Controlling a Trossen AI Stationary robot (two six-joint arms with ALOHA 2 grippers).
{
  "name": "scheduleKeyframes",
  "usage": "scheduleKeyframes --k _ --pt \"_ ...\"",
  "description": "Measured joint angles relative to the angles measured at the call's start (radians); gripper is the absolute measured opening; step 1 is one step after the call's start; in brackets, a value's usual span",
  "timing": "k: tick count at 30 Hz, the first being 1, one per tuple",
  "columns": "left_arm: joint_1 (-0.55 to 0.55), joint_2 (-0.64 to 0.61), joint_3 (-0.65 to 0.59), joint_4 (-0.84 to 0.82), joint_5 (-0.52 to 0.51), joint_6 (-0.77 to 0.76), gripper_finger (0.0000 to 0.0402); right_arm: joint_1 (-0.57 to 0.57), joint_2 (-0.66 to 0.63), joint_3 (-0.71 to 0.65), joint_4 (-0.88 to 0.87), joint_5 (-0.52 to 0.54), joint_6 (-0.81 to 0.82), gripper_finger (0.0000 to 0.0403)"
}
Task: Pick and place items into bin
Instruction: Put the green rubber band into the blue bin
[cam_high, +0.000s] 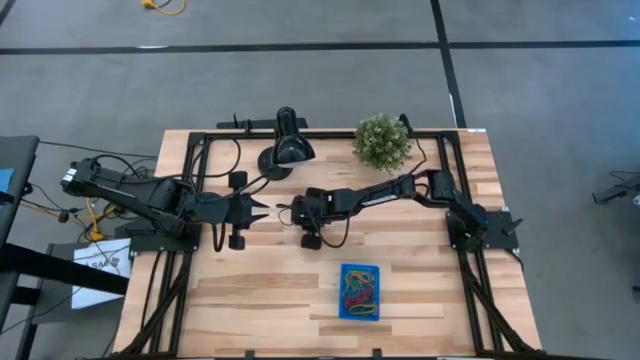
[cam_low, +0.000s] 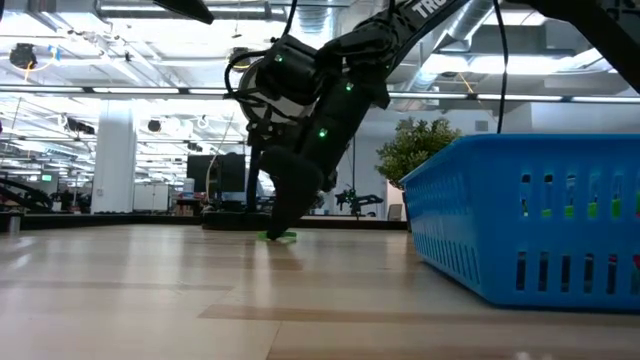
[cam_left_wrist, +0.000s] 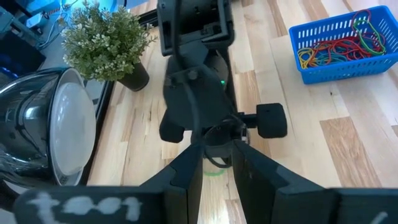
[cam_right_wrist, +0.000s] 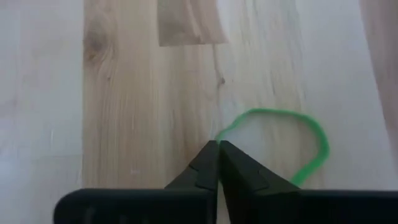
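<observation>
The right gripper (cam_right_wrist: 217, 144) has its two dark fingers pressed together, tips down on the pale wooden table (cam_right_wrist: 124, 112), pinching the near edge of a thin green rubber-band loop (cam_right_wrist: 314, 140). The rest of the loop lies flat on the wood, so it looks gripped but not lifted, though the low view is too dark under the gripper to be sure. Seen from above, this gripper (cam_high: 290, 210) works near the middle of the table (cam_high: 250, 300), reached in from the right edge. The left gripper (cam_high: 262, 211) hovers just beside it, facing it from the left side, fingers narrowly parted and holding nothing. The small shallow bright blue plastic bin (cam_high: 359, 291) sits toward the near edge, right of centre, well apart from both grippers, with a tangle of red, yellow, green and orange rubber bands (cam_left_wrist: 339, 48) inside. A black lamp (cam_high: 287, 150) and a small green potted plant (cam_high: 382, 141) stand along the far edge.
</observation>
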Motion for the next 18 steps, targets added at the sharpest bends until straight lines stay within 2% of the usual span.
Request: scheduleKeyframes --k 4,7,9,18 --pt "0.0 0.0 0.0 0.0 0.0 0.0 0.0077 0.013 -0.004 0.0 -0.005 0.029 0.079 0.0006" --pt "0.0 0.0 0.0 -0.001 0.0 0.0 0.0077 0.039 -0.037 -0.002 -0.037 0.094 0.128 0.0003" --pt "0.0 0.0 0.0 -0.001 0.0 0.0 0.0077 0.062 -0.081 -0.002 -0.071 0.133 0.19 0.0003" --pt "0.0 0.0 0.0 -0.006 0.0 0.006 0.0077 0.262 -0.355 0.001 -0.308 0.131 0.457 0.0001"
